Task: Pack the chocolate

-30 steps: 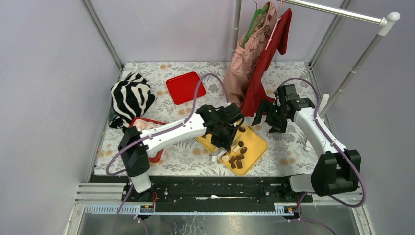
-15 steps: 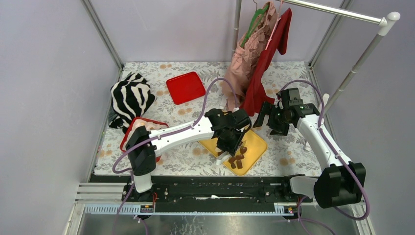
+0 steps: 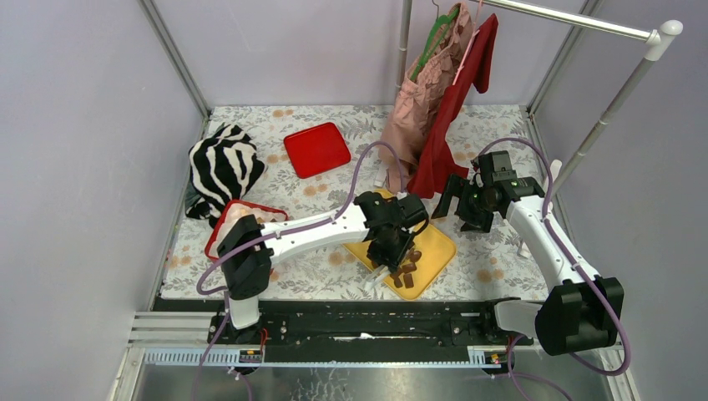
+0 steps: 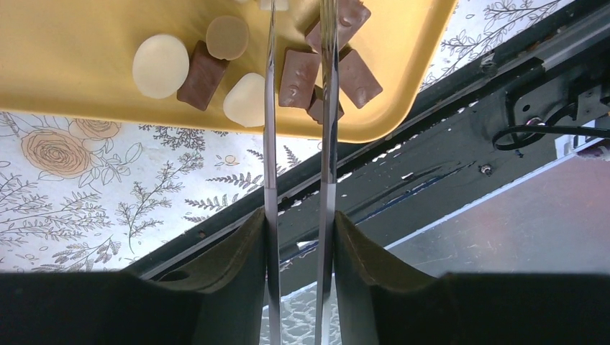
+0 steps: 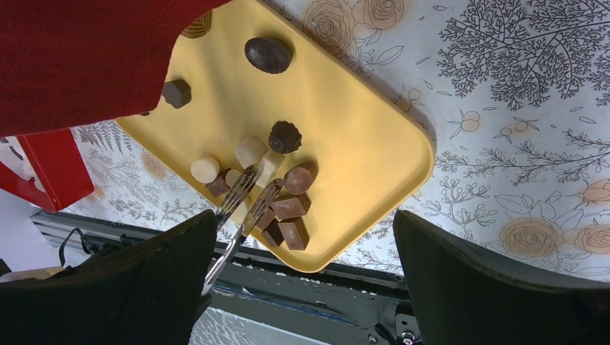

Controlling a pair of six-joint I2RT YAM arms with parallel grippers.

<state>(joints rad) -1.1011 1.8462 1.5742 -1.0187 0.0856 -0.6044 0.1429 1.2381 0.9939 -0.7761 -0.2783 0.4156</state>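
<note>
Chocolate (image 4: 298,75) sits between the narrow tips of the tweezers (image 4: 327,144) clamped in my left gripper (image 4: 298,215), which I have over the heap at the near corner of the yellow tray (image 4: 86,100). I judge a pick is close, though I can't tell if the piece is pinched. My right gripper (image 5: 303,219) hangs wide and empty.

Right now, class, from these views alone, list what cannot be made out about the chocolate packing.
Left wrist view: the tweezers' tips run off the top edge; whether they grip the chocolate cannot be told.
Top view: the left arm covers part of the yellow tray; what the red box holds is too small.
Right wrist view: a red garment hides one tray corner.
</note>
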